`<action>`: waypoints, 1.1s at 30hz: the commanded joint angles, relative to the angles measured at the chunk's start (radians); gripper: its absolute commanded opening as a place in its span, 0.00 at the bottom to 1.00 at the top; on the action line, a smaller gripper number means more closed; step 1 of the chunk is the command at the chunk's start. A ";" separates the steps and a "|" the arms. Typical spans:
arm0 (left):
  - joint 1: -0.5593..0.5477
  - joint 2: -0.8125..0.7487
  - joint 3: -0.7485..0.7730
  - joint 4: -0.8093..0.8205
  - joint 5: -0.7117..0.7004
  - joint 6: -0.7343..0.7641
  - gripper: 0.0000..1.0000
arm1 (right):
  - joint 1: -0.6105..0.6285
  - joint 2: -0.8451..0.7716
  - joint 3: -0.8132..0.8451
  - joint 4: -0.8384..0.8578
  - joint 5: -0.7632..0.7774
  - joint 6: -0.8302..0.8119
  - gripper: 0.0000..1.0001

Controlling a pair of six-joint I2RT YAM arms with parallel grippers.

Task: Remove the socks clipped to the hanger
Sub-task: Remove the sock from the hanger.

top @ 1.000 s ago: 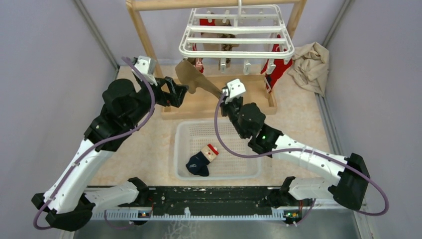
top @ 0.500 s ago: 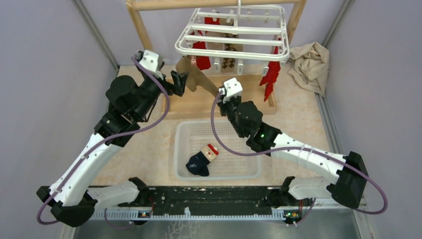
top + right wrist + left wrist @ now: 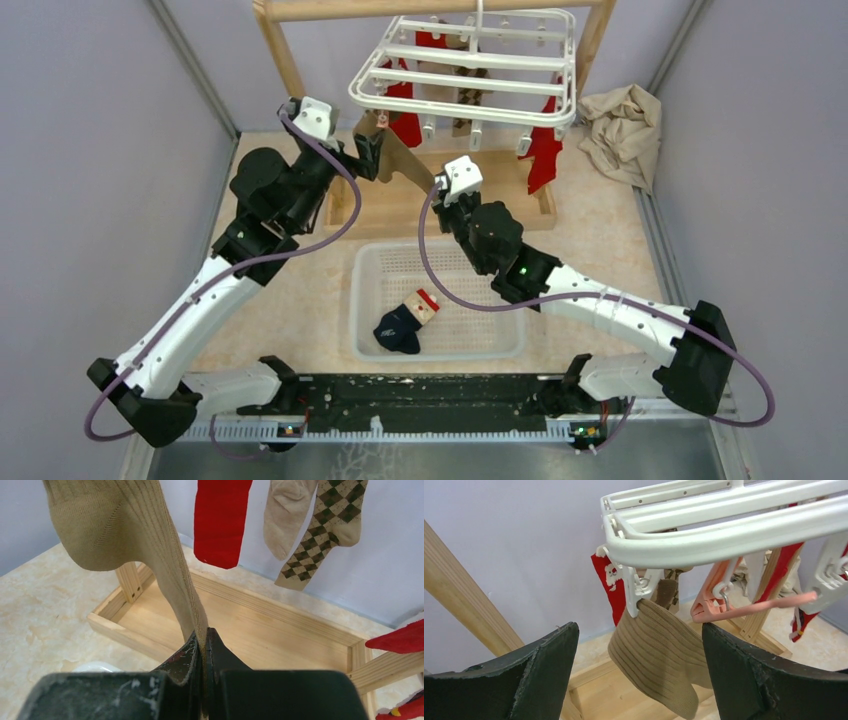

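Observation:
The white hanger [image 3: 470, 70] hangs tilted from the wooden frame, with red socks [image 3: 545, 150], a cream one [image 3: 287, 515] and a diamond-patterned one [image 3: 320, 530] clipped under it. A tan sock [image 3: 405, 165] hangs from a white clip [image 3: 636, 592] at the hanger's near left corner. My right gripper [image 3: 440, 187] is shut on the tan sock's lower end [image 3: 170, 570] and holds it taut [image 3: 204, 632]. My left gripper [image 3: 373, 155] is open, its jaws on either side of the tan sock [image 3: 664, 645] just below the clip [image 3: 639, 630]. A navy sock [image 3: 400, 328] lies in the basket.
A white perforated basket [image 3: 358, 300] stands between the arms. The wooden frame's post [image 3: 290, 70] and base tray [image 3: 510, 200] stand under the hanger. A pink clip [image 3: 744, 607] hangs beside the white one. A beige cloth [image 3: 625, 130] lies at the back right.
My left arm has reached up and forward to the hanger's near left corner. The hanger has tipped and swung. My right gripper has shifted slightly left, still gripping the tan sock.

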 commanded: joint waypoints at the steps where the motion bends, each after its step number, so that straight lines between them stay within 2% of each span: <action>1: 0.021 0.004 -0.015 0.110 0.018 -0.028 0.98 | 0.010 -0.015 0.039 0.022 0.001 -0.005 0.00; 19: 0.058 -0.001 -0.070 0.213 0.088 -0.054 0.95 | 0.010 -0.032 0.015 0.028 0.010 -0.019 0.00; 33: 0.060 0.097 -0.007 0.268 0.113 -0.125 0.94 | 0.011 -0.037 0.007 0.027 0.016 -0.028 0.00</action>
